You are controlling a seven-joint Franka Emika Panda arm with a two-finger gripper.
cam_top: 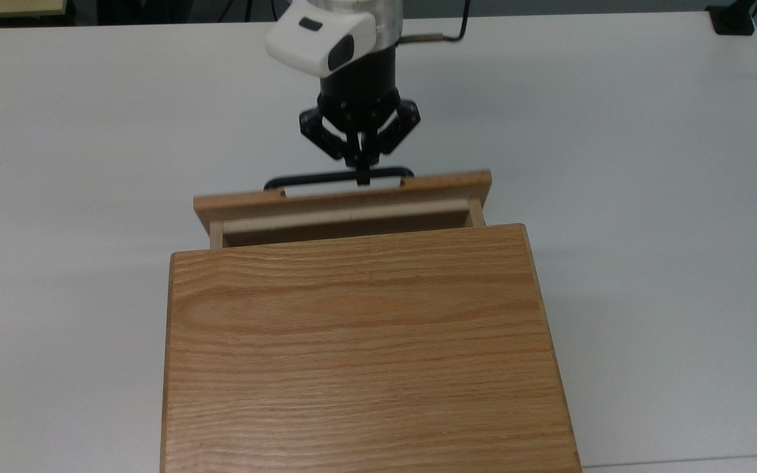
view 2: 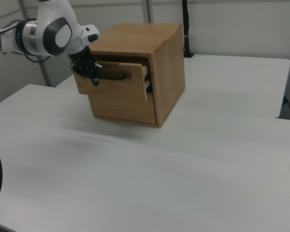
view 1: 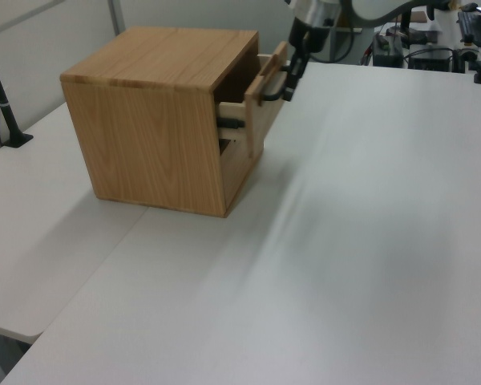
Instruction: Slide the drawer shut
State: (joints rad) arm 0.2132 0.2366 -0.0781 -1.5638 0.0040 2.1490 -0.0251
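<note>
Oak, pale and straight-grained, made up both the cabinet (cam_top: 365, 348) and the drawer (cam_top: 342, 200) that stood out from its upper front. The drawer was open by a narrow margin: in the top view a thin strip of its interior showed between the front panel and the cabinet's flat top, and in the left view a short length of dark slide rail (view 1: 231, 124) was exposed at its side. The front panel sat slightly skewed in the top view, its right end a little farther up the picture than its left. A long black bar handle (cam_top: 306, 179) ran across the panel's outer face.

The gripper (cam_top: 363, 176) pointed down at the handle near its middle, its black fingers (cam_top: 360, 157) pressed together into a single narrow tip that touched the bar from the outer side; they were not wrapped around it. Above the fingers rose the black wrist and a white housing (cam_top: 319, 43), with a cable trailing off toward the top view's right. In the right view the gripper (view 2: 93, 72) met the handle (view 2: 117, 76) left of the panel's middle, and the white arm (view 2: 48, 34) reached in from the right view's left.

The cabinet rested on a white tabletop (cam_top: 648, 164).
</note>
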